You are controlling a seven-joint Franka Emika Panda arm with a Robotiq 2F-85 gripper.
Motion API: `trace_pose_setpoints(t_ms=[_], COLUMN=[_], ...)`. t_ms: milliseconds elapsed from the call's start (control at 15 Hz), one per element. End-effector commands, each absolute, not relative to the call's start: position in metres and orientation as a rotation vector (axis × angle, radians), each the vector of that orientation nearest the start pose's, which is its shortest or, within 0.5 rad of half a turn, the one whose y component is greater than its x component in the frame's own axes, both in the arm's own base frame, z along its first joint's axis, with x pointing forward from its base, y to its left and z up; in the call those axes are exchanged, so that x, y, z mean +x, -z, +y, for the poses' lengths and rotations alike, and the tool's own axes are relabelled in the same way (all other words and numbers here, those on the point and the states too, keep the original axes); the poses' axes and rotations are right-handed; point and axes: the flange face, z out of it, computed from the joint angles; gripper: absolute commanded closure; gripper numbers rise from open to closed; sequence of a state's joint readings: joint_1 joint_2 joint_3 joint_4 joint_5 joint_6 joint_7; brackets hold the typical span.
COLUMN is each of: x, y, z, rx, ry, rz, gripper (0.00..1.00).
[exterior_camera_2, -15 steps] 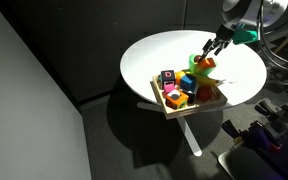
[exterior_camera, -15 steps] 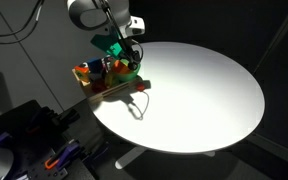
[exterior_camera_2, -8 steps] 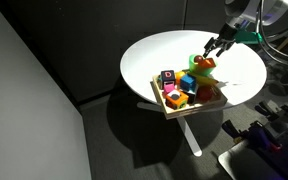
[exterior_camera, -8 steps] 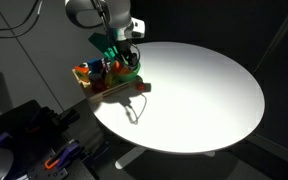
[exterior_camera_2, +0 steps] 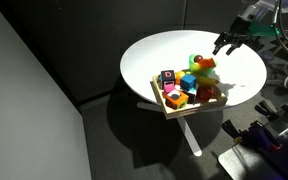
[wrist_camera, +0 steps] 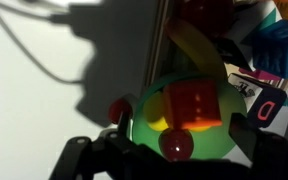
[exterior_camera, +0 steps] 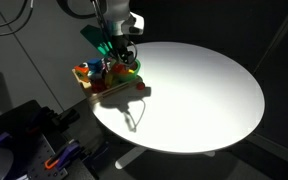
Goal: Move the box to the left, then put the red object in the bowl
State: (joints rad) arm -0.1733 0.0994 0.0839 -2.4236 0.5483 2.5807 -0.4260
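The claw (exterior_camera_2: pixel 226 44) hangs with its fingers spread and nothing between them, above the 1 o'clock end of the wooden tray (exterior_camera_2: pixel 170 108). The tray sits at the 6 o'clock rim of the round white surface (exterior_camera_2: pixel 154 55). In the wrist view the green bowl (wrist_camera: pixel 142 120) lies right below the claw, and a red block (wrist_camera: pixel 191 103) rests inside it. A pink-edged block (wrist_camera: pixel 267 105) stands just beside the bowl at its 3 o'clock.
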Motion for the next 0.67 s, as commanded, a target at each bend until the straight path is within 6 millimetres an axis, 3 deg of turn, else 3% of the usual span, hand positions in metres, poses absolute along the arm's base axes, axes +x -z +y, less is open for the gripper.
trace_pose_setpoints(t_ms=[0,600], x=[0.473,0.45], y=[-0.297,-0.342], z=[-0.059,-0.069], rx=[-2.882,-2.995], ry=[0.126,-0.061], rz=[0.219,0.361], gripper=[0.0,0.0])
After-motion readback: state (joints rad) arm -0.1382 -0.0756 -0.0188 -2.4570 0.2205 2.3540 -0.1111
